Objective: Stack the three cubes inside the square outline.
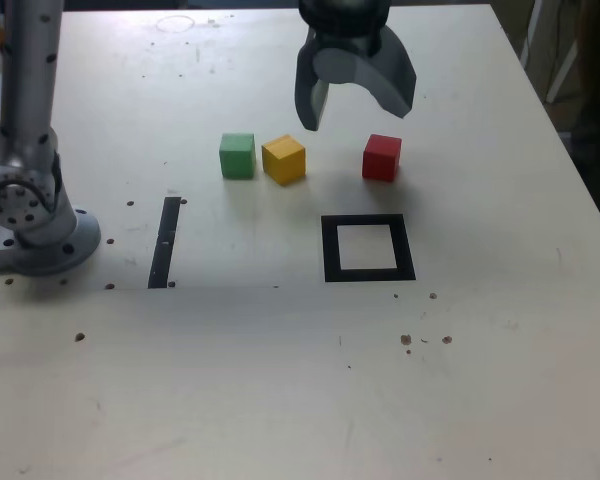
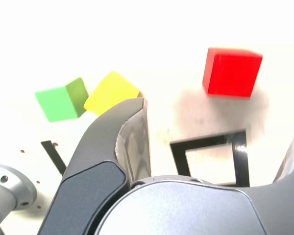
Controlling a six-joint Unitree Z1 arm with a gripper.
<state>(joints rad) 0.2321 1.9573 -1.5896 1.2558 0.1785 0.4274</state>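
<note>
End effector (image 1: 352, 103) open, empty, raised above the surface (image 1: 280, 400), over the gap between yellow cube (image 1: 284, 159) and red cube (image 1: 381, 157). Green cube (image 1: 237, 155) sits just beside yellow, on the exterior view's left; red is apart, on the right. All three sit on the surface behind the square outline (image 1: 368, 248), none inside it. Cubes look rigid, light, smooth-faced; likely best pinched on two opposite flat sides at mid-height, yellow is turned so needs wrist alignment. Exterior view shows arm base (image 1: 35, 235) and tape strip (image 1: 164, 242) whole; wrist view shows finger inner faces and cube (image 2: 232, 71) side faces close, outline partly hidden.
</note>
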